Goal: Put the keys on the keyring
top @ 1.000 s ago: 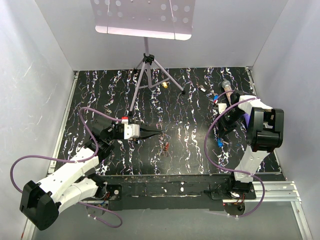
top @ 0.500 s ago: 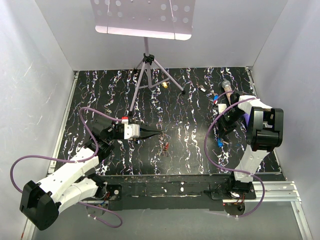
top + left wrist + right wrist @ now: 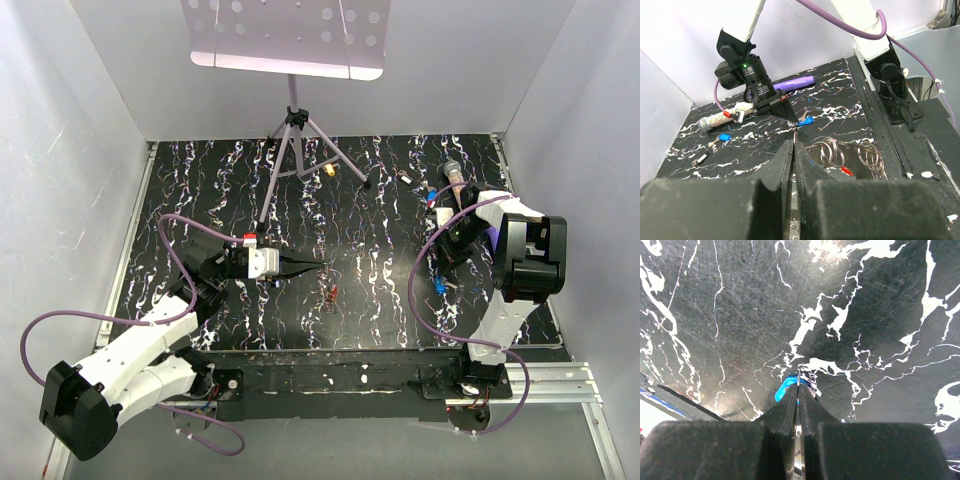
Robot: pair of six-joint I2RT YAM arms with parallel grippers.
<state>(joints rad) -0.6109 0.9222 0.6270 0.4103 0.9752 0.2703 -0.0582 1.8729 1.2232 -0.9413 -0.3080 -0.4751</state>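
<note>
Left jaws: pressed together; the keyring [image 3: 840, 151] lies on the surface [image 3: 755, 150] just ahead, to their right. Right jaws: clamped on the blue key [image 3: 784, 390] at their tips.

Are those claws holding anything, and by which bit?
The right tool seems to pinch the blue key by its head; the left tool is shut, anything held unclear.
</note>
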